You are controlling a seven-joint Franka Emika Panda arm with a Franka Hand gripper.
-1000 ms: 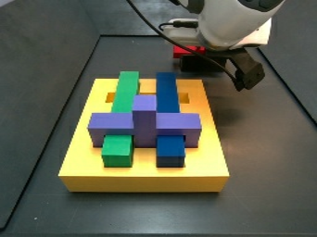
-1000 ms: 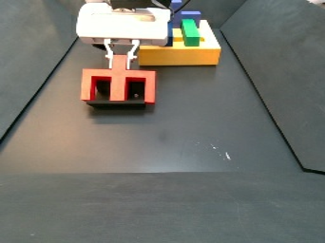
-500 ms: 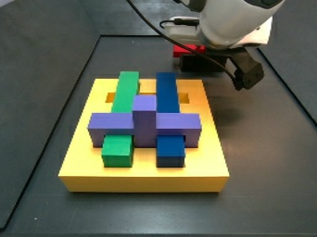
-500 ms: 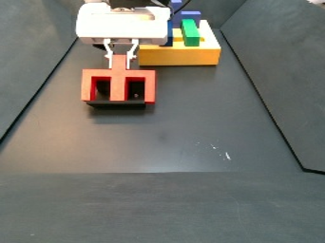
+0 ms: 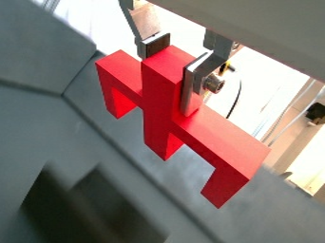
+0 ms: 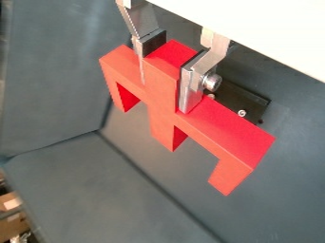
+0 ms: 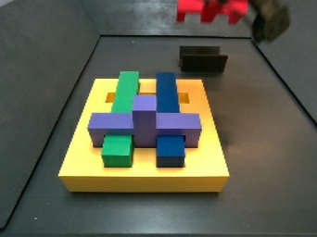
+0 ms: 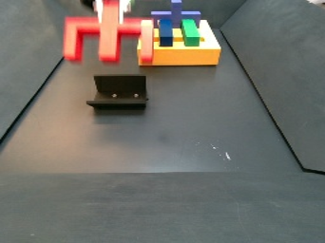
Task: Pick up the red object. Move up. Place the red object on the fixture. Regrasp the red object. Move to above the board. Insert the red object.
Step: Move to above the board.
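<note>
The red object (image 5: 165, 104) hangs in the air, and my gripper (image 5: 176, 62) is shut on its centre stub; the other wrist camera gives the same grasp, gripper (image 6: 172, 65) on red object (image 6: 172, 114). Its three short legs point away from the fingers. In both side views the red object (image 7: 206, 9) (image 8: 106, 34) is blurred, high above the dark fixture (image 7: 203, 61) (image 8: 118, 92), which stands empty. The yellow board (image 7: 143, 172) (image 8: 185, 56) carries green, blue and purple blocks. Only a blurred part of the arm shows at the edge of the side views.
Raised dark walls (image 7: 50, 120) border the black floor around the board and fixture. A small white speck (image 8: 216, 147) lies on the floor well away from the fixture.
The gripper has risen quickly with the red object, lifting it out of the fixture; the fixture now stands empty and the arm has almost left both side views.
</note>
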